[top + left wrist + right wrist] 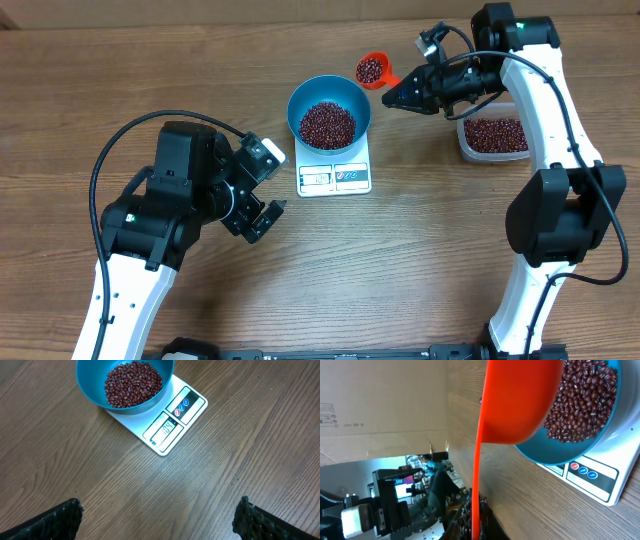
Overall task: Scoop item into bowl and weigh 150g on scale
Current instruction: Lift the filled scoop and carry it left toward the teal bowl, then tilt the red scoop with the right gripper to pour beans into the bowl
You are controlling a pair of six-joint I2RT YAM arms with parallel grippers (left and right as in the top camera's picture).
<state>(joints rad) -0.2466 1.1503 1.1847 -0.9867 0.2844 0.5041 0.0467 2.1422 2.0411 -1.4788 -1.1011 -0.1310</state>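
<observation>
Left tool (pixel 159 521) hovers over the bare wooden table (pixel 400 260) with its fingers (pixel 60 520) spread wide and nothing between them, to the near left of the scale (pixel 335 177) and apart from it. Just beyond, the flat white scale lies with its display and marked panels turned toward the near edge; digits show on the display but are too small to read. The blue bowl (pixel 300 100) sits on the far part of the scale, covering most of it, and a heap of dark red-brown beans (pixel 327 124) lies in its bottom. Off to the right of the bowl, a clear tub (pixel 463 140) holds more of the same beans. Farthest back, the right tool (pixel 400 98) is pressed together on the handle of an orange scoop (pixel 372 70), which carries a small load of beans and hangs in the air just beside the bowl's far right rim
</observation>
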